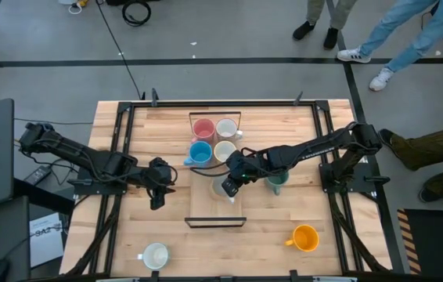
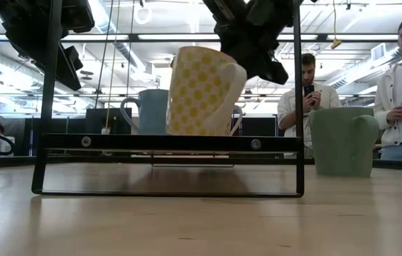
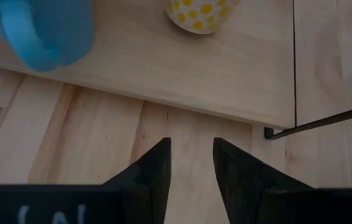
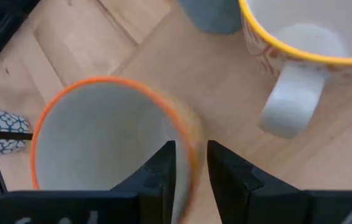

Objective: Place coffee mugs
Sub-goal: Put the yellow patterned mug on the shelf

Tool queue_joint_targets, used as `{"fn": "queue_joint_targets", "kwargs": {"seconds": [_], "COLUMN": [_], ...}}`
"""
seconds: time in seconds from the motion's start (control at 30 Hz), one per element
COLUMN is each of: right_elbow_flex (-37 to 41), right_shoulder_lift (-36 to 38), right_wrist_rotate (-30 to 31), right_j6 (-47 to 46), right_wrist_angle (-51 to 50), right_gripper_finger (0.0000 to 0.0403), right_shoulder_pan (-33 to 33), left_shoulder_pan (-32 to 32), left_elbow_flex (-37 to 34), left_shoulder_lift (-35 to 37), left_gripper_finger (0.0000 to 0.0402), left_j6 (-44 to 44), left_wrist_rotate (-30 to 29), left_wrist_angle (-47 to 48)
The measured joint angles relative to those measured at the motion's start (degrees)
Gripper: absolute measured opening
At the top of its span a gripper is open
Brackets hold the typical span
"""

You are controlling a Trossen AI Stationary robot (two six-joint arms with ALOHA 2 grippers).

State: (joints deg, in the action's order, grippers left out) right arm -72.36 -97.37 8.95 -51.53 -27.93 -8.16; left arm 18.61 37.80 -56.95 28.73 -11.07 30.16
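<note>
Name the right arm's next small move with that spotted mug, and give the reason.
Probably ease it down level, then let go. The right gripper pinches the rim of the yellow-spotted mug, which hangs tilted in the low view, beside the blue mug on the rack. The left gripper waits open nearby.
</note>
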Motion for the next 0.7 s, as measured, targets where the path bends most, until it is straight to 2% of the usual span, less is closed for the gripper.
{"fn": "queue_joint_targets", "kwargs": {"seconds": [0.3,0.47,0.7], "right_elbow_flex": [0.0,-0.7,-5.8], "right_shoulder_lift": [0.1,0.1,0.1], "right_wrist_rotate": [-0.1,-1.2,-1.1], "right_j6": [0.9,1.8,4.1], "right_wrist_angle": [-0.3,-1.4,-9.8], "right_gripper_finger": [0.0027,0.0024,0.0030], "right_shoulder_pan": [0.1,0.4,1.6], "left_shoulder_pan": [0.0,0.0,0.0], "left_elbow_flex": [0.0,0.0,0.0], "left_shoulder_lift": [0.0,0.0,0.0], "left_gripper_finger": [0.0126,0.0126,0.0126], "left_j6": [0.0,0.0,0.1], "left_wrist_rotate": [0.0,0.0,0.0], "left_wrist_angle": [0.0,0.0,0.0]}}
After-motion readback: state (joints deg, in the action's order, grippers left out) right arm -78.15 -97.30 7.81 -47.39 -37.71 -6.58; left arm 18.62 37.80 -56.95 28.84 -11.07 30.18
